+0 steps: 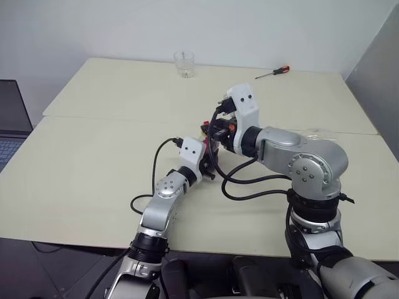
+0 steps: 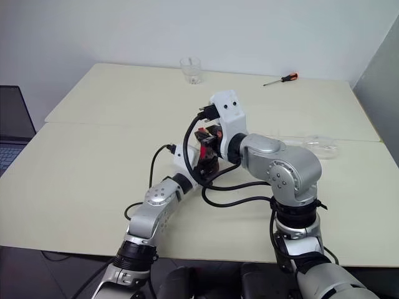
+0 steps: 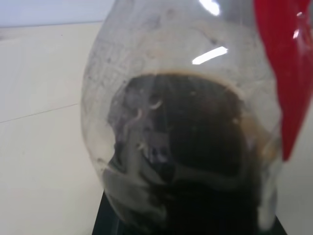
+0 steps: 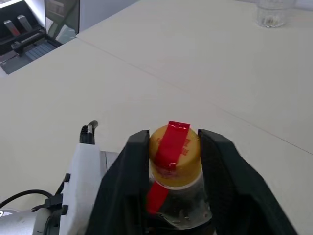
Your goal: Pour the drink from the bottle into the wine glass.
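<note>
Standing upright in the clamped left gripper (image 2: pixel 206 167), the bottle (image 4: pixel 173 188) offers its yellow cap (image 4: pixel 174 155) between the right gripper's (image 4: pixel 174 147) closing fingers.

tumbler (image 1: pixel 184 63) far back, screwdriver (image 1: pixel 272 72) right, bottle (image 4: pixel 173 171) centre

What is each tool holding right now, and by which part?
Left tool: the bottle, by its bulbous base. Right tool: the same bottle's yellow cap, fingers on either side.
</note>
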Motion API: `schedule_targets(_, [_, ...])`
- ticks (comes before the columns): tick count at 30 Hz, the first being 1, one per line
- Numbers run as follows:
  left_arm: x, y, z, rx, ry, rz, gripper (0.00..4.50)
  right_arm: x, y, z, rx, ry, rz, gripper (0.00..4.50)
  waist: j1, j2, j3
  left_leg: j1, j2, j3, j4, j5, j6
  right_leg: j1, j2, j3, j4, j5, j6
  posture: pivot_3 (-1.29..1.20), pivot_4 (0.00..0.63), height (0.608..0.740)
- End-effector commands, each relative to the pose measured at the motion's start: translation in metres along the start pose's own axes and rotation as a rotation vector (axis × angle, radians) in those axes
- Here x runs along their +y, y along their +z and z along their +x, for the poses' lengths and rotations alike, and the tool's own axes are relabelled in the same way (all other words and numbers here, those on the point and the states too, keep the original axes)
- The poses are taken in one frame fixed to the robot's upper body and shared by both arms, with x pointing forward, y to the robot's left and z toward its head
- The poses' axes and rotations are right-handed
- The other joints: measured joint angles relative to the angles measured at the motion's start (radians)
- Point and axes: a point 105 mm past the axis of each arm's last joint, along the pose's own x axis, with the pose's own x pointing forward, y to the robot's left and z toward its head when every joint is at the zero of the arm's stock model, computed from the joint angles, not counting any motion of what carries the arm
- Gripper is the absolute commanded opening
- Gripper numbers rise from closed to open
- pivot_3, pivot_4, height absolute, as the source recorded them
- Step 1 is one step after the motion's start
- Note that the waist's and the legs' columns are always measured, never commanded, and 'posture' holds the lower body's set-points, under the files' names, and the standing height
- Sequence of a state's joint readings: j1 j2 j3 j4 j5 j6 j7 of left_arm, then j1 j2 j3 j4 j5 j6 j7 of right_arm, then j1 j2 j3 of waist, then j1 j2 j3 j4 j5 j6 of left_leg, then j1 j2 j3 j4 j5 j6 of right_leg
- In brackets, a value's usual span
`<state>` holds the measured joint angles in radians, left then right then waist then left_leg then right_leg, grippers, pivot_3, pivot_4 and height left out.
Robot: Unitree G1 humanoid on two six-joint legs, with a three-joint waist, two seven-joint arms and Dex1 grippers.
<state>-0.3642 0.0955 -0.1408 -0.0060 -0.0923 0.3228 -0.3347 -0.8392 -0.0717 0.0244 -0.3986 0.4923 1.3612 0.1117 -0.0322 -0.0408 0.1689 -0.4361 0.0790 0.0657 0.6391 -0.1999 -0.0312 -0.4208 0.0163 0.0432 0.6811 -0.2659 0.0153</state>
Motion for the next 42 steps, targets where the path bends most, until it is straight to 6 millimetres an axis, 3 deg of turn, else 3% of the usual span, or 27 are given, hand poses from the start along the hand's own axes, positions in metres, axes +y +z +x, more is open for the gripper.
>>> schedule_targets(1, [-0.001, 0.019, 0.000, -0.074, 0.002, 0.019, 0.90, 0.003, 0.009, -0.001, -0.034, 0.004, -0.029, 1.16, 0.000, 0.000, 0.000, 0.000, 0.000, 0.000, 0.000, 0.000, 0.000, 0.000, 0.000, 0.000, 0.000, 0.000, 0.000, 0.00, 0.150, 0.740])
schedule_targets(9, [0.000, 0.021, -0.001, -0.079, 0.004, 0.016, 0.90, 0.005, 0.010, -0.001, -0.033, 0.098, -0.069, 1.16, 0.000, 0.000, 0.000, 0.000, 0.000, 0.000, 0.000, 0.000, 0.000, 0.000, 0.000, 0.000, 0.000, 0.000, 0.000, 0.00, 0.150, 0.740])
schedule_targets(17, [-0.005, 0.029, -0.002, -0.096, -0.058, 0.006, 0.90, -0.004, 0.044, 0.000, -0.125, 0.465, -0.272, 1.16, -0.003, 0.001, 0.001, 0.000, 0.000, 0.001, 0.000, 0.000, 0.000, 0.000, 0.001, 0.000, -0.001, -0.003, 0.004, 0.00, 0.150, 0.740])
schedule_targets(25, [-0.004, 0.034, -0.015, -0.106, -0.095, 0.012, 0.88, 0.000, 0.033, -0.002, -0.072, 0.813, -0.455, 1.16, -0.001, 0.002, 0.002, 0.001, 0.000, 0.002, -0.005, 0.000, 0.000, -0.001, 0.001, 0.000, -0.002, -0.001, -0.002, 0.00, 0.150, 0.740])
schedule_targets(31, [-0.003, 0.035, -0.017, -0.105, -0.100, 0.008, 0.87, -0.010, 0.026, 0.010, 0.005, 0.858, -0.552, 1.16, 0.001, 0.003, 0.002, 0.001, 0.000, 0.003, -0.007, 0.000, 0.000, -0.001, 0.000, -0.001, -0.001, -0.001, -0.002, 0.00, 0.150, 0.740])
schedule_targets(37, [-0.009, 0.035, -0.018, -0.103, -0.117, -0.002, 0.87, -0.016, 0.031, 0.020, 0.031, 0.859, -0.613, 1.16, 0.002, 0.003, 0.003, 0.002, 0.000, 0.004, -0.007, 0.000, 0.000, -0.001, 0.000, -0.001, -0.001, -0.001, -0.003, 0.00, 0.150, 0.740])
schedule_targets(39, [-0.010, 0.034, -0.018, -0.100, -0.122, -0.006, 0.86, -0.017, 0.033, 0.020, 0.031, 0.868, -0.616, 0.72, 0.003, 0.003, 0.003, 0.002, 0.000, 0.004, -0.007, 0.000, 0.000, -0.001, 0.000, -0.001, -0.001, -0.001, -0.003, 0.00, 0.150, 0.740])
schedule_targets(42, [-0.011, 0.033, -0.018, -0.096, -0.126, -0.014, 0.85, -0.017, 0.037, 0.017, 0.025, 0.885, -0.612, 0.70, 0.003, 0.003, 0.003, 0.002, 0.000, 0.005, -0.007, 0.000, 0.000, -0.001, -0.001, 0.000, -0.001, -0.001, -0.003, 0.00, 0.150, 0.740])
